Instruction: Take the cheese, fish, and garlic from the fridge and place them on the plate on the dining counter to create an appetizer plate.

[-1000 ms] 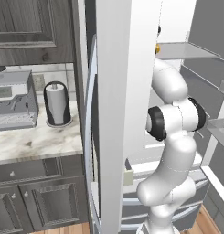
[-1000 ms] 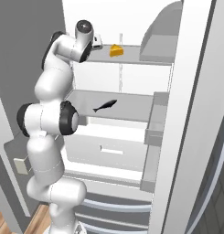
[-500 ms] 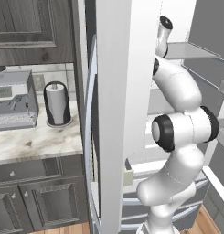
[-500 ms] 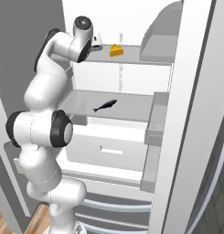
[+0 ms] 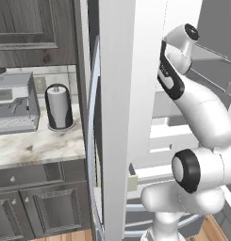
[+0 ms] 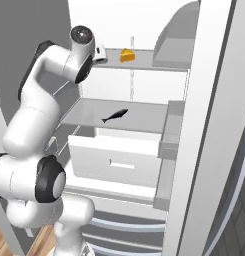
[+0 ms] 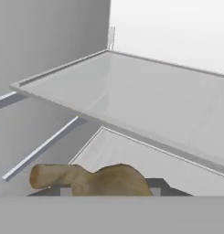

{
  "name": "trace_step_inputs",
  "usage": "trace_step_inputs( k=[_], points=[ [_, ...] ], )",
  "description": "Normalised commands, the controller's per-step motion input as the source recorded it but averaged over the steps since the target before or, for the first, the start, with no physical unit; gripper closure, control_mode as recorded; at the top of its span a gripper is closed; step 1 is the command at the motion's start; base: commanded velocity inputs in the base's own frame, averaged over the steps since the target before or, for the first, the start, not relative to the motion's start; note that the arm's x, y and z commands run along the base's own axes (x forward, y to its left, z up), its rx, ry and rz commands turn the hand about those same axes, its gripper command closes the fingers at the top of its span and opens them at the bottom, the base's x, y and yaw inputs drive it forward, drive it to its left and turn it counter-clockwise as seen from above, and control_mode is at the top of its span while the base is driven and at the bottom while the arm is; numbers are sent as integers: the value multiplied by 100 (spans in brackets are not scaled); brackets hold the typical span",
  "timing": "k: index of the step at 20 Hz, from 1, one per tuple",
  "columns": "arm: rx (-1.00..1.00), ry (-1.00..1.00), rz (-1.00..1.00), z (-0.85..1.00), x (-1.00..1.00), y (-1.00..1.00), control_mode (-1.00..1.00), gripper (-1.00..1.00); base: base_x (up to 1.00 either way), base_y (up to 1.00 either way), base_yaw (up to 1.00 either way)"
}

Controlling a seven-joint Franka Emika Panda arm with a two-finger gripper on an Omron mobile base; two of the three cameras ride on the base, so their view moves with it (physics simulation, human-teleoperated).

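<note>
**Item: tool** [image 6: 101, 52]. At the front left edge of the fridge's [image 6: 144, 22] upper shelf. Over the last second the hand has drawn back from the shelf, while the elbow has swung down and back. This folds the arm back from the shelves.
**Tool state:** in the hand view the tool [image 7: 109, 187] is narrowed onto a tan, lumpy piece, judged to be the garlic [image 7: 93, 179], which lies between the two tips. The pinch looks firm, though the contact faces are hidden.

**Item: cheese** [image 6: 126, 55]. Orange wedge on the upper shelf, just beyond the tool. It has not moved.

**Item: fish** [image 6: 115, 116]. Dark and slim, lying on the middle shelf above the white drawer. It has not moved.

**Meaning for the task:** the garlic appears lifted and on its way out. It has yet to be carried to the plate, and two items remain in the fridge.

**Item: wall worktop** [image 5: 37, 146]. Marble, carrying a grey coffee machine [image 5: 13, 103] and a dark roll holder [image 5: 59, 107].

**Writing:** none legible. The coffee machine's small panel is too blurred to read, and no brands or labels appear on the fridge or the food.
</note>
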Motion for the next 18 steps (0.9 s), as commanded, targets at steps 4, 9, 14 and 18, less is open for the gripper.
trace_step_inputs(
  k=[4, 9, 14, 18],
  points=[
    [0, -4, 0, 0, -100, -16, -100, 100, 0, 0, 0],
    [0, -1, -7, 0, -72, -2, -100, 100, 0, 0, 0],
    [-1, 0, -17, 0, -54, 0, -100, 100, 0, 0, 0],
    [0, 0, -19, 0, -58, -15, -100, 100, 0, 0, 0]
  ],
)
